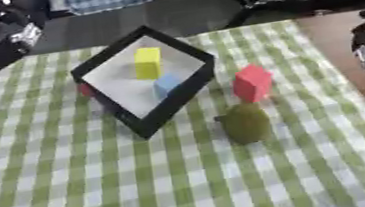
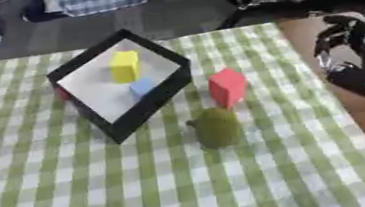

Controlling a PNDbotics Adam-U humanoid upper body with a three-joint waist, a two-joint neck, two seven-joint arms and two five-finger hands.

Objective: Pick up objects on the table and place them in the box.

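The black-walled box with the pale floor [image 1: 150, 130] sits cornerwise on my green-and-white checked table [image 1: 66, 196], and two things already lie inside it: a yellow block [image 1: 147, 62] standing towards the far corner and a small light-blue block [image 1: 166, 84] just beside it. So I judge the job roughly half done. Left outside are a red-pink block [image 1: 252, 82], standing just beside the box's right wall, and a dull olive-green rounded object [image 1: 246, 123] (fruit-shaped, I can't say more) touching or almost touching the block on its near side. A bit of red [image 1: 85, 90] peeks out behind the box's left wall; I can't make it out. My right hand [image 2: 337, 47] hangs off the table's right edge, holding nothing; whether its fingers are curled I cannot tell. My left hand is in sight at the top left.
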